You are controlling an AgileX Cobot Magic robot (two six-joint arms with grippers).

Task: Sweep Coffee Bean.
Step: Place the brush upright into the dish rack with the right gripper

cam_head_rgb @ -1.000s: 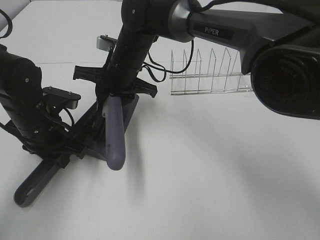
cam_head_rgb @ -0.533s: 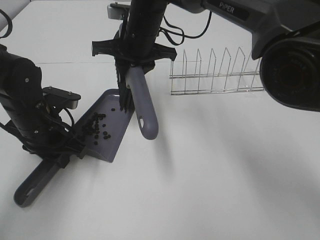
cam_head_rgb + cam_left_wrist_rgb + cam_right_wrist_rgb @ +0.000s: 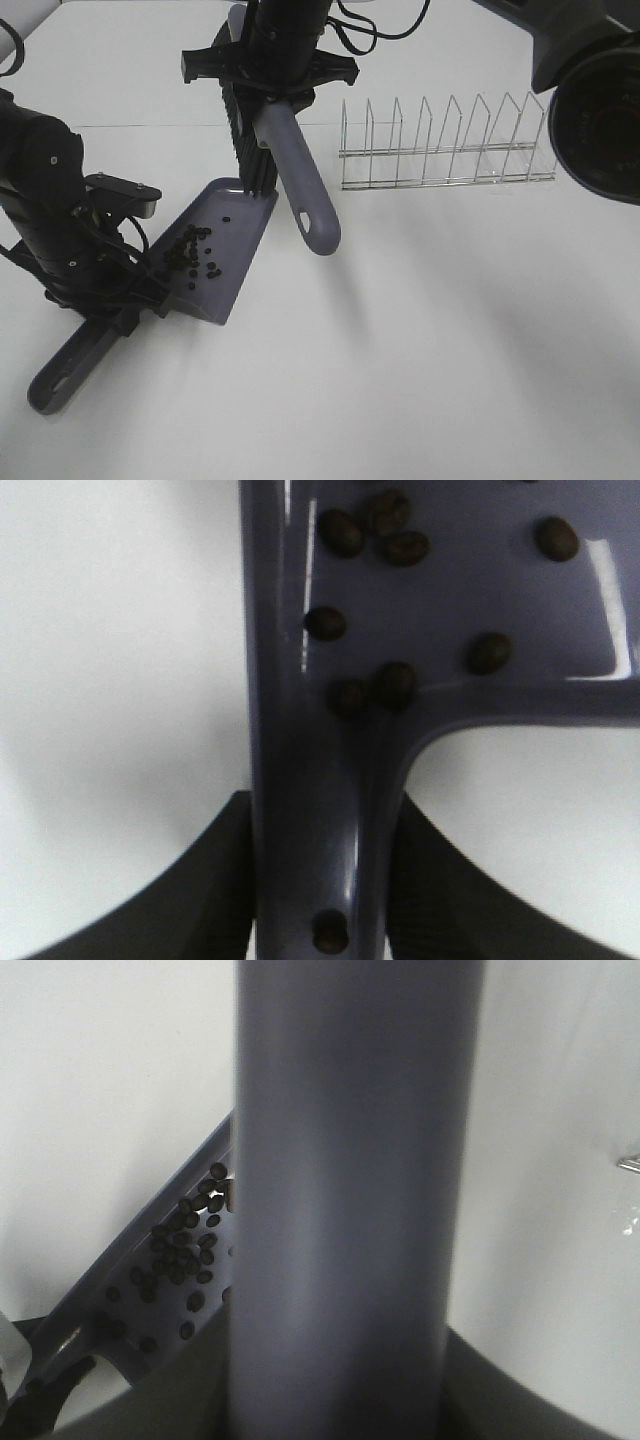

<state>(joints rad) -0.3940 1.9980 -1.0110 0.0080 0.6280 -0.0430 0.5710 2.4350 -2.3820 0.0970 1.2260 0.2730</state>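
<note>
Both jaws clamped; left gripper on dustpan; right gripper on brush; coffee bean inside dustpan

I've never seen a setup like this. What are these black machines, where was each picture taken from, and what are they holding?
Two robot arms work over a white table. The wide picture comes from a camera mounted high; the two close-ups come from cameras on the arms' wrists. The left gripper is shut on the handle of a grey-purple dustpan, which holds the coffee beans. The right gripper is shut on a brush, its black bristles at the dustpan's open edge. A wire rack stands on the table beside.
</note>
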